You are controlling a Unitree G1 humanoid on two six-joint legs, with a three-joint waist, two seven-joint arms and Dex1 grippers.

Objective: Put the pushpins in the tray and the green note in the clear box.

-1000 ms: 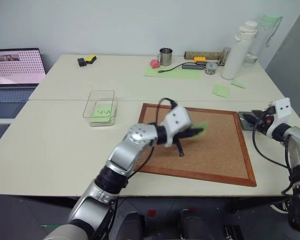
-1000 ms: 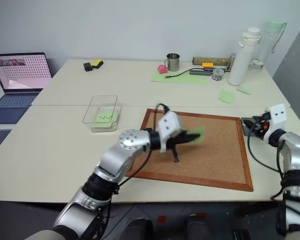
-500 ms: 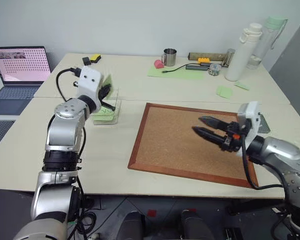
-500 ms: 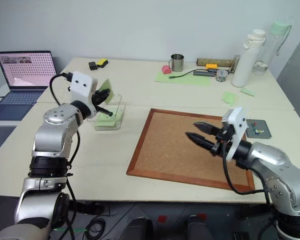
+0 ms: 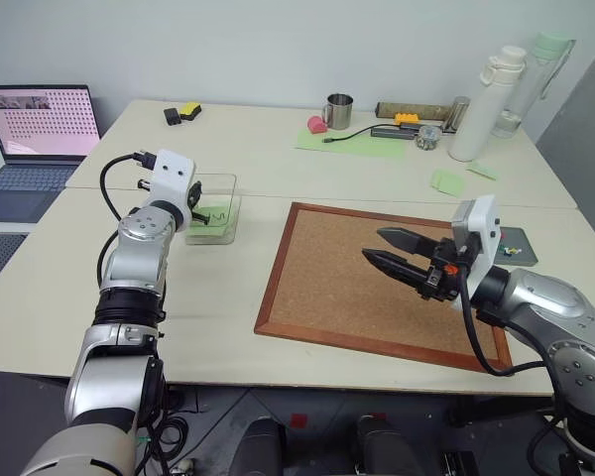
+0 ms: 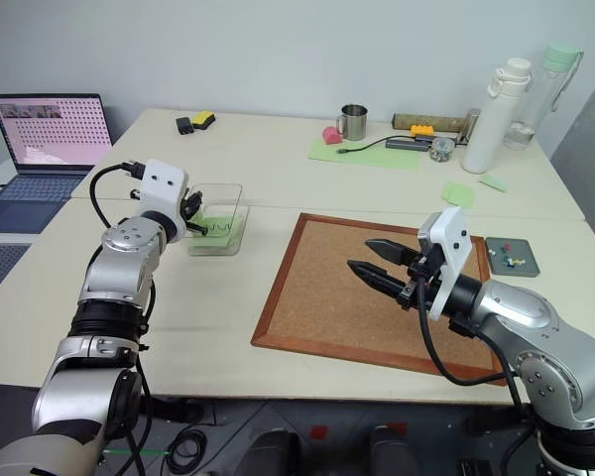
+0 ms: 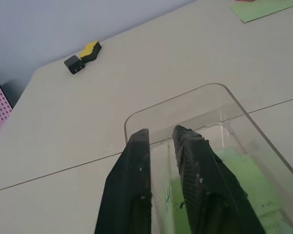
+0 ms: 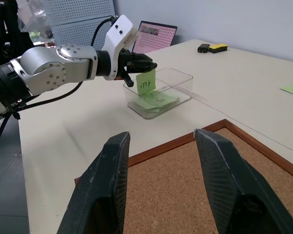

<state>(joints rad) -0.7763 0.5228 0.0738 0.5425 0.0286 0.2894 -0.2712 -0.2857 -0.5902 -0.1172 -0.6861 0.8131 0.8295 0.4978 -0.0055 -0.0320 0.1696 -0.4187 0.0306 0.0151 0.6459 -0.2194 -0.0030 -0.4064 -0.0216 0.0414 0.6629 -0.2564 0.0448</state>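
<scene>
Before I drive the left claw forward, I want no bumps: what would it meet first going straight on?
Probably the far wall of the clear box, since the left claw already points across it; depth is unclear.

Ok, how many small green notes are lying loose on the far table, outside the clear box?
2. One pale green note lies in front of the white bottle; a second note sits just to its right, nearer the table edge. None seem hidden there.
</scene>
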